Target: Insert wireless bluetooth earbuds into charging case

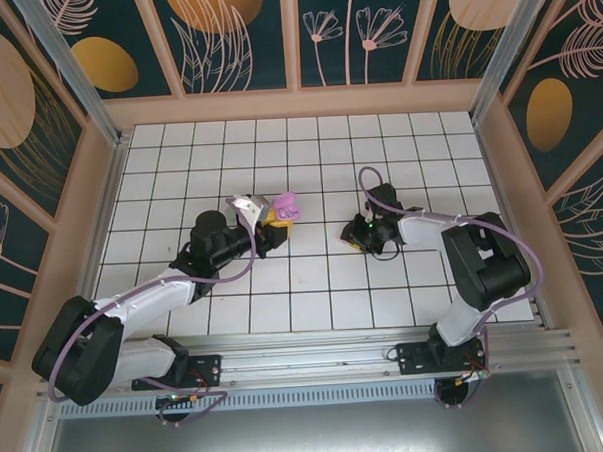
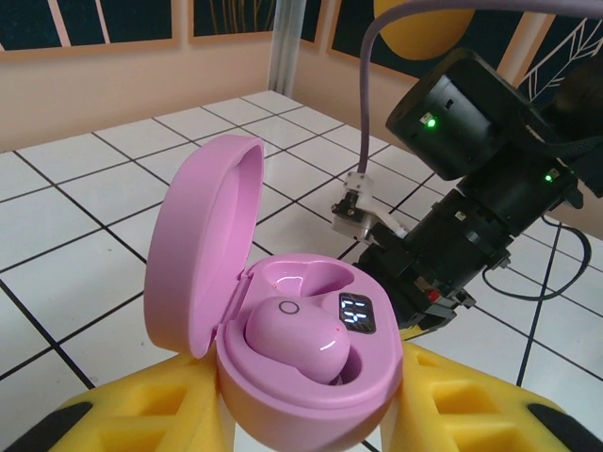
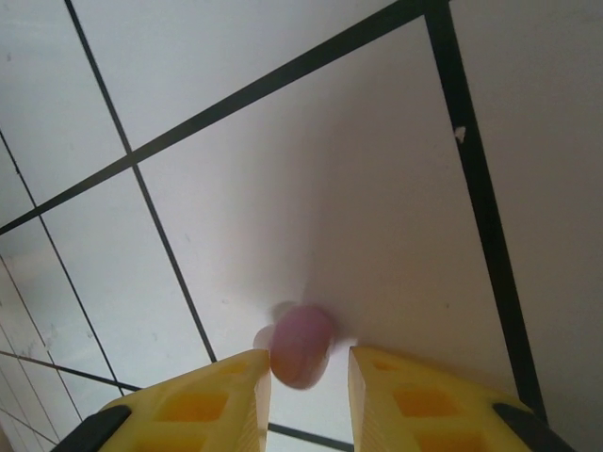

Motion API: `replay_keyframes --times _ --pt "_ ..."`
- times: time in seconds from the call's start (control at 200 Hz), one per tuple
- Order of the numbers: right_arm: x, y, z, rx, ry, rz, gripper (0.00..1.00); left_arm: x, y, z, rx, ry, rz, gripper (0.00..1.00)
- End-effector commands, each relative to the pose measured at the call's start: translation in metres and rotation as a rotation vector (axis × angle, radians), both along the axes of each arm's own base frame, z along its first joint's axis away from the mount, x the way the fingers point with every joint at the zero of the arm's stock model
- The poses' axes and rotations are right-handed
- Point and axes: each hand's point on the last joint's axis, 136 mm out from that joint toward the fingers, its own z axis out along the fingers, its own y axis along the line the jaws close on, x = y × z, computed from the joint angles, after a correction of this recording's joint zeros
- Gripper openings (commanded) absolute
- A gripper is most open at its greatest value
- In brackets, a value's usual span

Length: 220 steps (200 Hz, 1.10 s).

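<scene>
My left gripper (image 2: 301,414) is shut on a pink charging case (image 2: 283,400), held above the tiles just left of centre (image 1: 285,206). Its lid (image 2: 193,245) stands open. One purple-pink earbud (image 2: 297,337) sits in a well beside a lit display (image 2: 356,313); the other well is bare. My right gripper (image 3: 309,377) hangs low over the tiles at centre right (image 1: 360,238). Its jaws are apart. A second purple-pink earbud (image 3: 301,344), blurred, lies between the yellow fingers (image 3: 217,400), against the left one and apart from the right one.
White tiled floor (image 1: 308,146) with black grout lines, walled by pink wooden panels (image 1: 301,104) on three sides. The right arm's wrist (image 2: 471,188) stands close beyond the case in the left wrist view.
</scene>
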Motion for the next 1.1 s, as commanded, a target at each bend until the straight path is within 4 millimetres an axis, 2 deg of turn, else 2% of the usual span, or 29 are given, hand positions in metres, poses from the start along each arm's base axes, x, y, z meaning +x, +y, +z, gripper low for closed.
replay_keyframes --times 0.0,0.525,0.821,1.096 --pt "0.01 0.002 0.001 -0.009 -0.017 0.019 0.28 -0.003 0.002 0.007 0.0 -0.039 0.0 0.37" --pt "0.01 0.009 -0.015 -0.052 0.016 0.082 0.22 -0.006 0.007 0.006 0.008 -0.047 0.013 0.37" --pt "0.028 0.009 0.006 -0.112 -0.046 0.131 0.19 -0.006 0.007 0.006 0.006 -0.047 0.012 0.37" --pt "0.031 0.006 0.026 -0.148 -0.111 0.175 0.18 -0.006 0.005 0.007 0.007 -0.042 0.0 0.37"
